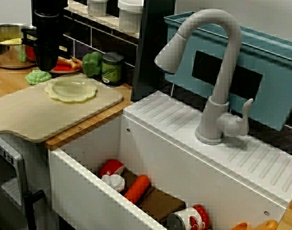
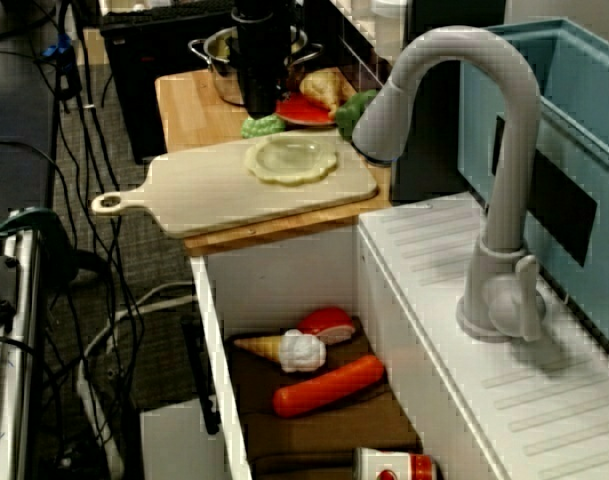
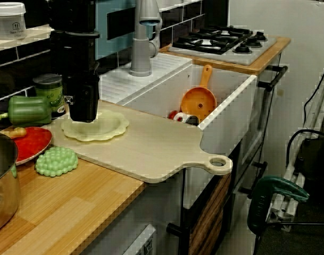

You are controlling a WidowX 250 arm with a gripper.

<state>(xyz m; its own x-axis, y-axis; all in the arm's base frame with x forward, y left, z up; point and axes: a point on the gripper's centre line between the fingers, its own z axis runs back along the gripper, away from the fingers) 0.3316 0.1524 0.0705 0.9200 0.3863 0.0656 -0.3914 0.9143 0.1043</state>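
In the view across the sink, the black tool [image 1: 45,67] hangs over the back left of the desk [image 1: 6,81]. Its lower end sits just behind a green lump [image 1: 38,76] and in front of a red plate [image 1: 64,68]. Whether its jaws are spread or pressed together I cannot tell; it reads as one dark block. A pale dish [image 1: 71,89] lies just right of the lump, on the far end of a cutting board [image 1: 35,115]. It is cream-yellow, shallow and round, with a wavy scalloped rim and nothing in it. This view shows the steel pot [image 1: 9,45] with food inside. The view from high along the sink shows the whole board with its holed handle, the dish [image 2: 291,160] at its far end and the lump [image 2: 264,126] off the board, directly beneath the tool [image 2: 259,108]. It alone shows an ice cream cone [image 2: 284,348] beside a carrot [image 2: 329,385] in the basin. The jaws are hidden here too. The view from the desk end looks the other way, taking in a stove [image 3: 220,40] and an orange ladle [image 3: 198,101] in the sink. Here the tool [image 3: 86,117] overlaps the back edge of the dish [image 3: 100,130], while the bumpy lump [image 3: 56,161] lies well in front on bare wood. Whether the tool touches the dish cannot be told, and its jaws cannot be made out.
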